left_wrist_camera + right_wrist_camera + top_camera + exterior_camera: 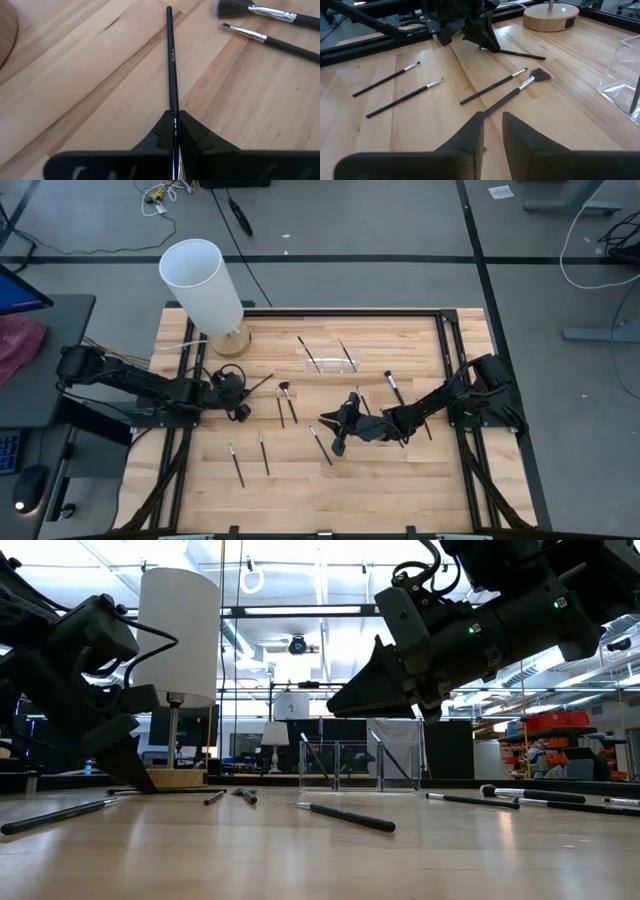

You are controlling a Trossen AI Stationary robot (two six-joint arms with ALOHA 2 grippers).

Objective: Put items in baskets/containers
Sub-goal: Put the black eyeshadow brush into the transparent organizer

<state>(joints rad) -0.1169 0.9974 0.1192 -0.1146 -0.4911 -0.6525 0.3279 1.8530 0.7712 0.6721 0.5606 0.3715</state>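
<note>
Reaching in from the left edge of the wooden surface (400, 480), the left gripper (240, 393) sits low just in front of the wooden base of the tall white cylinder (203, 280), its jaws pressed together on a thin black brush (171, 65) whose handle lies flat on the wood and points away to the right. Just right of that, a fan-tipped brush (282, 398) and a slimmer brush (291, 402) lie side by side, and nearer the front edge two more brushes (236, 464) rest roughly parallel and close together. Toward the far middle of the surface stands the clear holder (331, 356), with two brushes leaning inside it, well apart from both arms. Nearer the centre, another brush (320, 446) lies loose on the wood just left of the right gripper (340, 430), which hangs above the surface, tilted down toward the left; its jaws are slightly spread with nothing between them, the fan-tipped brush's handle running toward the gap in the wrist view. To the right, more brushes lie beside and under the right arm, between the holder and the arm's base.
</note>
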